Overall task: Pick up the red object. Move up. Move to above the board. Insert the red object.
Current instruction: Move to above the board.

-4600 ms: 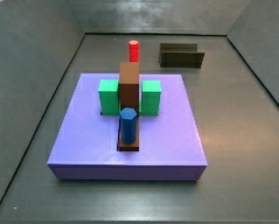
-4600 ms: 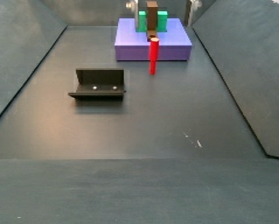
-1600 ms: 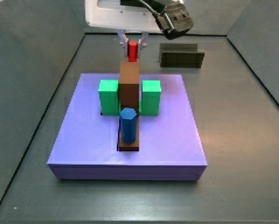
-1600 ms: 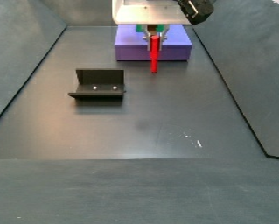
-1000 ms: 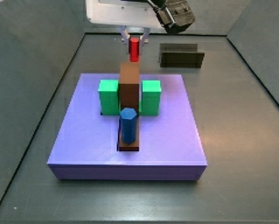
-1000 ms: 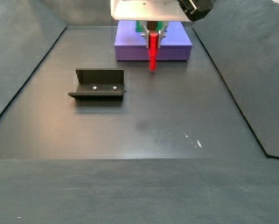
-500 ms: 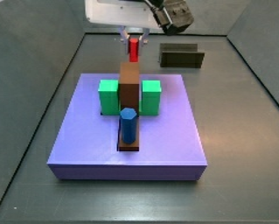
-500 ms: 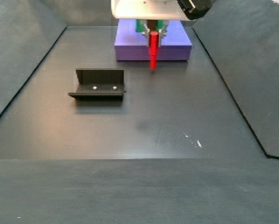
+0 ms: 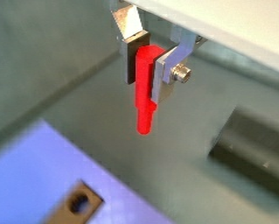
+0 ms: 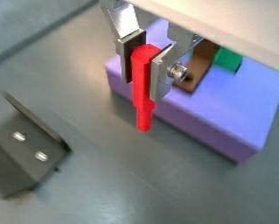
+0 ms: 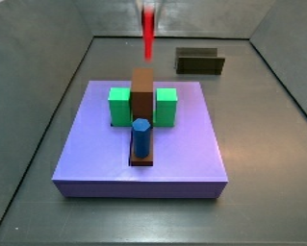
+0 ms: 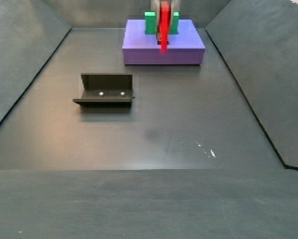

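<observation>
The claw (image 10: pixel 144 58) pinches the red object (image 10: pixel 142 87) high above the dark grey floor (image 12: pixel 177 121).

Red object (image 11: pixel 148 32) lifted off floor, higher than before; gripper (image 10: pixel 142 54) mostly out of both side views.

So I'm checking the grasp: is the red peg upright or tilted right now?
Upright. The red peg hangs vertically clear of the floor in both side views, clamped near its top between the end effector fingers.
</observation>
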Motion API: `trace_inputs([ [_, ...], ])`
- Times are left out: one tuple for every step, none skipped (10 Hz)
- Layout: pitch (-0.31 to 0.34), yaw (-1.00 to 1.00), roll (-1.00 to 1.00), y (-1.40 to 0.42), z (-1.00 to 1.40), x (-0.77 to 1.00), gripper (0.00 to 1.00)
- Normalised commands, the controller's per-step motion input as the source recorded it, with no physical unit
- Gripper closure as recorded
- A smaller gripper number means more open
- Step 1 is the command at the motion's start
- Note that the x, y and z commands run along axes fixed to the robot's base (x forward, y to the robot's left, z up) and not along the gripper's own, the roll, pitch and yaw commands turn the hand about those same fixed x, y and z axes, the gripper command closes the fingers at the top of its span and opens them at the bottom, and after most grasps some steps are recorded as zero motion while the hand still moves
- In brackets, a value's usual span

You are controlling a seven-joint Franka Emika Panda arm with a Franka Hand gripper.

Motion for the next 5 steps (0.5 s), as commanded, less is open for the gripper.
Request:
trace_inputs([
  [0.031,-0.01,-0.02,0.00,1.40,-0.05,1.00],
  [0.018,-0.01,-0.05,0.00,1.40,0.01,1.00],
  [0.069,-0.01,-0.04,0.00,1.40,0.07,1.00],
  [0.096,-0.01,-0.03,0.00,0.65,0.04,1.00],
  [0.093,0.00,-0.03,0.00,0.37,0.03,1.00],
])
